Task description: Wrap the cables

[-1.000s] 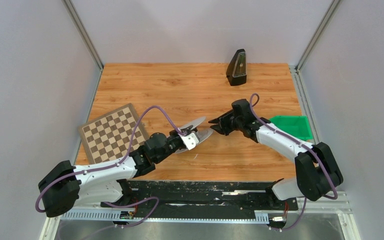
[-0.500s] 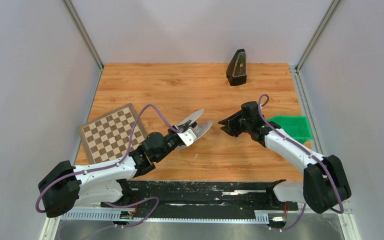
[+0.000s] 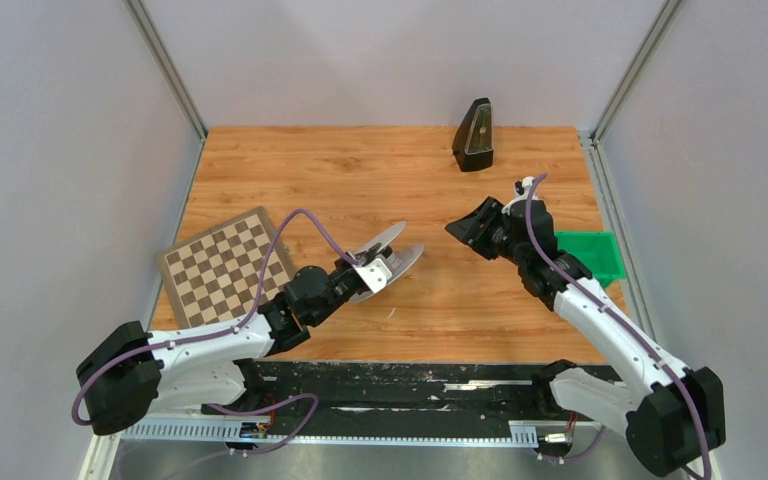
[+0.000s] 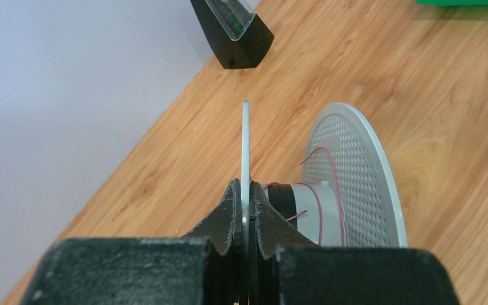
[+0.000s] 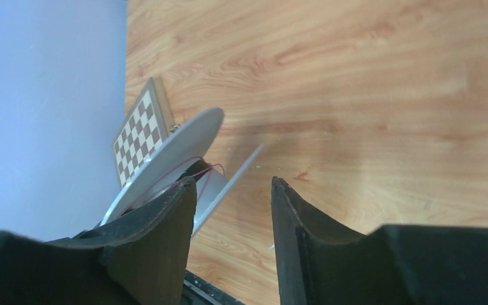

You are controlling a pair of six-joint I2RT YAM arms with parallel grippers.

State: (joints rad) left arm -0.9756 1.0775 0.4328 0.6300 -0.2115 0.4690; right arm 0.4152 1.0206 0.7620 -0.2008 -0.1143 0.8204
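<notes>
A grey cable spool with two round flanges is held above the table by my left gripper. In the left wrist view the gripper is shut on the spool's thin flange, seen edge-on. A thin pink cable runs round the hub beside the perforated flange, with a loose end sticking out. My right gripper is open and empty, up and to the right of the spool and apart from it. In the right wrist view its jaws stand wide, with the spool and cable beyond the left finger.
A chessboard lies at the left of the wooden table. A black wedge-shaped object stands at the back. A green bin sits at the right edge, under my right arm.
My right gripper has drawn back from the spool, up and to the right, staying open. My left gripper and the spool have barely shifted.
</notes>
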